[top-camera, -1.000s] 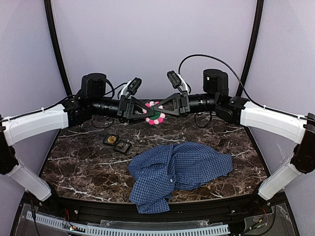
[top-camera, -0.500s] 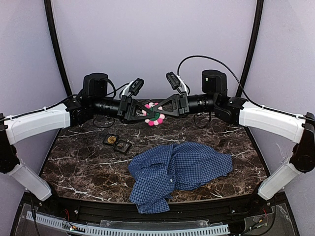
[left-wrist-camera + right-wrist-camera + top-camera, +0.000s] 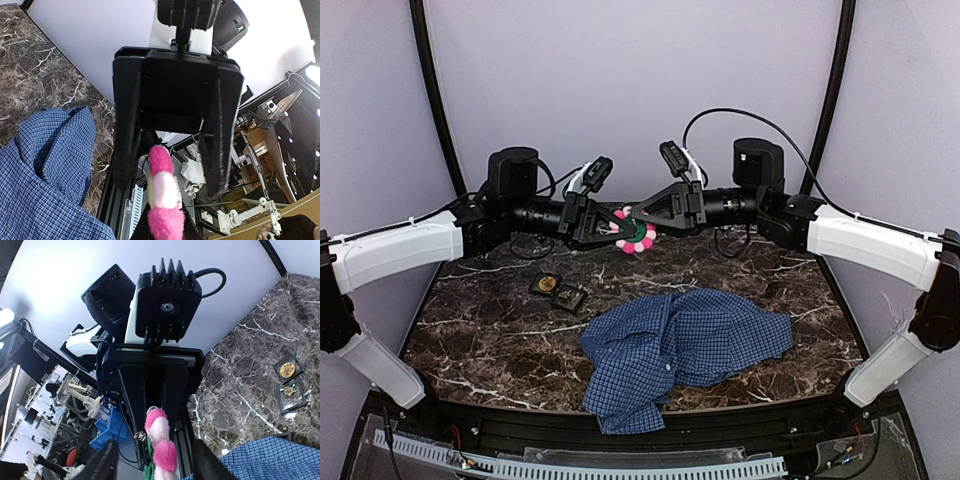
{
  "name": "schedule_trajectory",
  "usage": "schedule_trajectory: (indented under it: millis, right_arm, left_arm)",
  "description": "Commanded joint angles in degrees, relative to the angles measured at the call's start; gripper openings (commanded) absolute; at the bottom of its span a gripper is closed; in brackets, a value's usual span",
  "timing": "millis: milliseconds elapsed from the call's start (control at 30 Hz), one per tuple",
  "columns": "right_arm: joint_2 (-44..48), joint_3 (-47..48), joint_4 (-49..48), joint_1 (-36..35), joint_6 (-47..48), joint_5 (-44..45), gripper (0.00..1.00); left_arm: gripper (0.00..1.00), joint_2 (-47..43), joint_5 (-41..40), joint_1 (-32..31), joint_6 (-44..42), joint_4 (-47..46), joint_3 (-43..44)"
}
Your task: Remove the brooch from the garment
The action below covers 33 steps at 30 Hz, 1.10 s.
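Above the far side of the table (image 3: 470, 330): brooch (image 3: 636, 235), pink and green, held aloft, well apart from the garment (image 3: 685, 345) lying crumpled below. Within the last second it has been handed over. The left gripper (image 3: 623, 230) is now pinched on it, and the right gripper (image 3: 646, 221) has been spread. Removal is judged done; set-down is outstanding.
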<state>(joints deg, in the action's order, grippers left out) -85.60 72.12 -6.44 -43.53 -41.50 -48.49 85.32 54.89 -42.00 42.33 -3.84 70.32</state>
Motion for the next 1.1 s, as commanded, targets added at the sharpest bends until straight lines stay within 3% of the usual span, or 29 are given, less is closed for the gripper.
schedule_trajectory:
  millis: [0,200,533,867,1067]
  right_arm:
    - [3.46,-0.30,-3.53,2.04,-1.26,1.52,0.59]
    - [6.69,-3.10,-1.54,2.95,1.04,1.78,0.74]
    - [6.02,-0.84,6.94,-1.45,8.25,4.43,0.77]
    - [1.39,4.01,11.41,-4.75,11.55,6.96,0.65]
    - [0.11,4.61,10.63,-4.91,10.88,7.26,0.50]
  left_arm:
    - [0.01,-0.65,0.53,0.18,2.28,-4.63,-1.27]
    - [0.01,-0.75,1.27,0.87,4.44,-6.94,-1.99]
    - [0.01,-0.28,1.94,1.44,7.06,-7.08,-1.60]
    - [0.01,-0.54,1.14,1.42,5.05,-3.09,-0.69]
    - [0.01,-0.38,1.28,1.41,3.84,-1.61,-0.12]
